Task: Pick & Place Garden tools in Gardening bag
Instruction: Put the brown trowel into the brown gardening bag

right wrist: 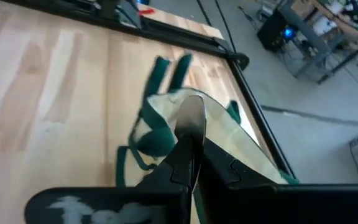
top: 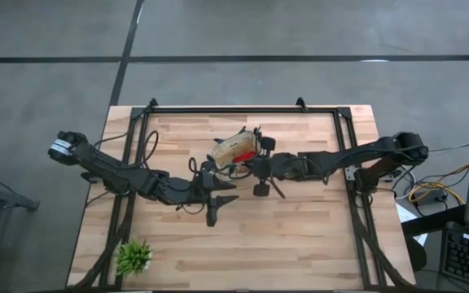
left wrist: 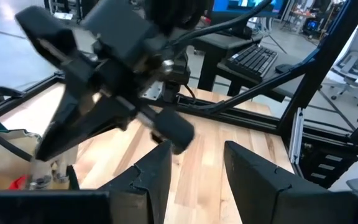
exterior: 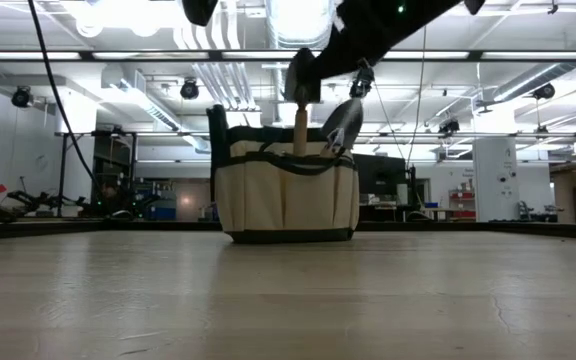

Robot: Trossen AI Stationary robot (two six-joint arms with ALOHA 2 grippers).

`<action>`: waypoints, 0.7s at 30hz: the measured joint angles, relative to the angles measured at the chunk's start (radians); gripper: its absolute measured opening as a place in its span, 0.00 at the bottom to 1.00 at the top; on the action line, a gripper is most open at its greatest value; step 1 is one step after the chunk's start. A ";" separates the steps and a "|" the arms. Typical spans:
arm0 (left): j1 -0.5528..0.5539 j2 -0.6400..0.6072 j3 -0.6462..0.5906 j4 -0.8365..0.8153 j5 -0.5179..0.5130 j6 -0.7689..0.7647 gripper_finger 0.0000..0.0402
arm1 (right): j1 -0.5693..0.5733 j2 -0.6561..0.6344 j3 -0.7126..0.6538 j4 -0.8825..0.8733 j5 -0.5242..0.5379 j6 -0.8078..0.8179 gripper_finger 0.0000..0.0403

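Tan gardening bag (exterior: 286, 195) sits mid-table, contents mostly hidden; right gripper (right wrist: 188, 140) above it pinches a silver trowel (right wrist: 190, 121), wooden handle showing below, left gripper (left wrist: 194, 171) open, empty, nearby.

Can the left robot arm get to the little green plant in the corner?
Probably yes. The left gripper is open and holds nothing, and only bare table lies between it and the plant. The right gripper is busy over the bag.
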 joint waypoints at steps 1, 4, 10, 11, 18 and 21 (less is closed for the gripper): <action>0.000 0.000 -0.004 0.005 0.000 0.000 0.38 | -0.006 0.006 0.000 -0.001 0.000 0.012 0.02; 0.000 0.000 -0.007 0.005 0.000 0.000 0.38 | -0.020 0.032 -0.001 -0.002 0.000 0.027 0.02; 0.000 0.000 -0.007 0.010 0.000 0.000 0.38 | -0.033 0.106 -0.001 0.002 0.000 0.027 0.02; 0.000 0.000 -0.007 0.010 0.000 0.000 0.38 | -0.034 0.118 -0.001 0.002 0.000 0.027 0.02; 0.000 0.000 -0.007 0.010 0.000 0.000 0.38 | -0.035 0.169 0.001 0.021 0.006 0.033 0.02; 0.000 0.000 -0.007 0.010 0.000 -0.010 0.38 | -0.035 0.168 0.001 0.019 0.005 0.028 0.02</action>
